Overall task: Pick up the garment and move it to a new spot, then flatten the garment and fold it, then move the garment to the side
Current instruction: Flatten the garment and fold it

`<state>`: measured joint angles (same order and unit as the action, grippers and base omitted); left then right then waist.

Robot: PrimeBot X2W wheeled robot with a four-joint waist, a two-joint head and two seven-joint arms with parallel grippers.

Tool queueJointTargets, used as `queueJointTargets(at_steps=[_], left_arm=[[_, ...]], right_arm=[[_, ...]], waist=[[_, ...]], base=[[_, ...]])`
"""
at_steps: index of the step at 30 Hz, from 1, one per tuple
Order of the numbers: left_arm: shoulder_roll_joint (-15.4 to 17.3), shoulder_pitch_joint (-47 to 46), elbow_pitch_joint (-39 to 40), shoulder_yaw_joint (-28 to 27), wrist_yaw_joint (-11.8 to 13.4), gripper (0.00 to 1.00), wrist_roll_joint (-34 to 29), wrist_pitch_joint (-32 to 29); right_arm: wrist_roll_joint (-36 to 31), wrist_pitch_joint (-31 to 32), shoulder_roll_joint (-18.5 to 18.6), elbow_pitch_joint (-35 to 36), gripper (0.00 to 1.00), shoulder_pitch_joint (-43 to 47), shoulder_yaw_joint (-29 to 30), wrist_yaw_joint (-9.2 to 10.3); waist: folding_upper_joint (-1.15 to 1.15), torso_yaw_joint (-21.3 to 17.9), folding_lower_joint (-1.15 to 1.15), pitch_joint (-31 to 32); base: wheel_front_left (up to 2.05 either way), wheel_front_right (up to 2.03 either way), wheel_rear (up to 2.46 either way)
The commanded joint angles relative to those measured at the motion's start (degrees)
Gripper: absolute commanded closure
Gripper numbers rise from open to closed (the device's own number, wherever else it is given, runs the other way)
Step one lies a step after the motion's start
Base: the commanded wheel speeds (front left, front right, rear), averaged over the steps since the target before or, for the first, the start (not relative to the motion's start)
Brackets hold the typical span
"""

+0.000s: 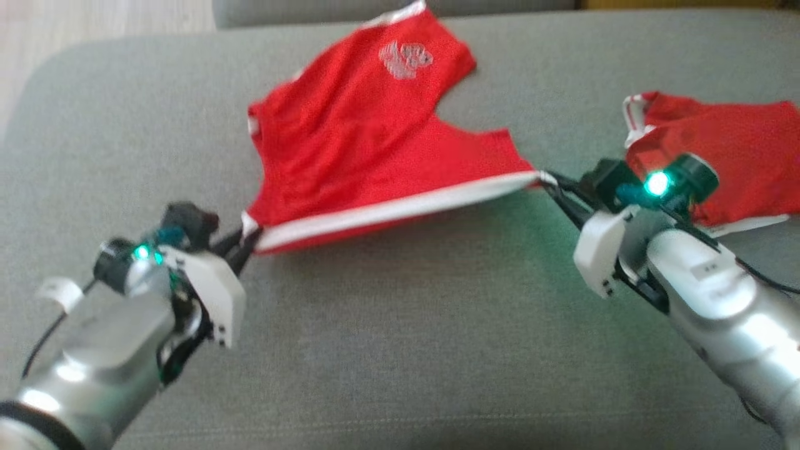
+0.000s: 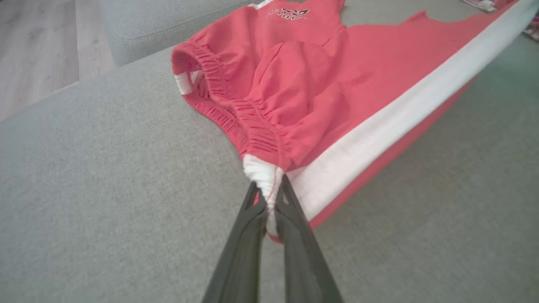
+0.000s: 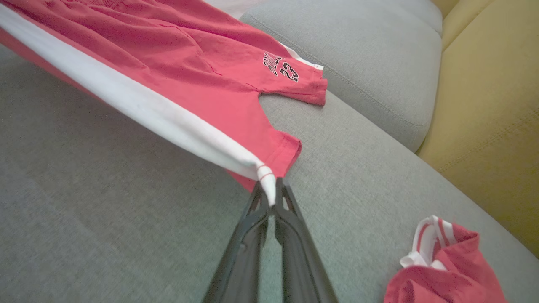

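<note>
The garment (image 1: pixel 369 131) is a pair of red shorts with a white side stripe and a printed logo, stretched over the grey sofa seat (image 1: pixel 406 350). My left gripper (image 1: pixel 247 237) is shut on the waistband corner, where the white stripe ends; in the left wrist view the gripper (image 2: pixel 269 193) pinches the garment (image 2: pixel 320 84) at that white elastic. My right gripper (image 1: pixel 550 180) is shut on the leg-hem end of the stripe; in the right wrist view the gripper (image 3: pixel 269 191) holds the garment (image 3: pixel 168 54) taut. The striped edge hangs lifted between both grippers; the far part rests on the seat.
A second red and white garment (image 1: pixel 725 150) lies bunched at the right of the seat, just behind my right wrist, also seen as a red heap (image 3: pixel 442 273). A grey back cushion (image 3: pixel 370 54) and a yellow cushion (image 3: pixel 488 109) border the seat. Wood floor (image 2: pixel 38 46) lies beyond the left edge.
</note>
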<state>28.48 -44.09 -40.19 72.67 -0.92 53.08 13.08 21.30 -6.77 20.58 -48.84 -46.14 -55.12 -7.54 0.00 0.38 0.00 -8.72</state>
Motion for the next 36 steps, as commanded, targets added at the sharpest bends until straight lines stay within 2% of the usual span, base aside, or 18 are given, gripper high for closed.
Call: queueJointTargets(at_steps=[1,9,12,13,22,25,30,36], left_arm=[[3.4,-0.6,1.3,-1.7,0.8,1.00,-0.1,-0.4],[8.3,6.7,11.6,-0.6,4.1,1.00,-0.9,-3.2],[10.2,9.3,17.3,-0.5,5.9,1.00,-0.1,-4.9],[11.6,11.0,21.2,-0.3,7.0,1.00,0.0,-6.5],[17.8,16.8,38.0,0.2,11.1,1.00,0.5,-13.8],[19.1,18.5,42.4,0.3,11.9,1.00,0.8,-15.9],[19.7,20.6,48.8,0.2,13.2,1.00,1.9,-17.9],[19.4,18.9,48.9,-1.4,14.0,1.00,1.5,-17.0]], right_arm=[[2.1,1.0,2.4,2.4,1.00,0.5,-1.2,0.05],[11.9,7.7,11.5,13.4,1.00,3.6,-10.9,0.05],[14.9,9.8,15.7,17.7,1.00,4.3,-13.9,0.05],[16.8,11.7,18.4,20.7,1.00,5.3,-15.3,0.05],[24.0,21.7,30.6,35.9,1.00,8.7,-17.8,0.05],[23.7,24.3,34.1,40.2,1.00,9.4,-18.0,0.05],[25.6,27.3,38.4,46.5,1.00,10.1,-18.0,0.05],[25.5,27.4,38.1,47.9,1.00,6.8,-16.1,0.05]], waist=[[0.00,-0.4,0.00,2.6],[0.00,-1.2,0.00,6.8],[0.00,-1.4,0.00,8.2],[0.00,-1.6,0.00,9.3],[0.00,-2.5,0.00,11.2],[0.00,-2.7,0.00,11.9],[0.00,-2.2,0.00,12.7],[0.00,-0.9,0.00,12.3]], base=[[0.00,0.00,0.00],[0.00,0.00,0.00],[0.00,0.00,0.00],[0.00,0.00,0.00],[0.00,0.00,0.00],[0.00,0.00,0.00],[0.00,0.00,0.00],[0.00,0.00,0.00]])
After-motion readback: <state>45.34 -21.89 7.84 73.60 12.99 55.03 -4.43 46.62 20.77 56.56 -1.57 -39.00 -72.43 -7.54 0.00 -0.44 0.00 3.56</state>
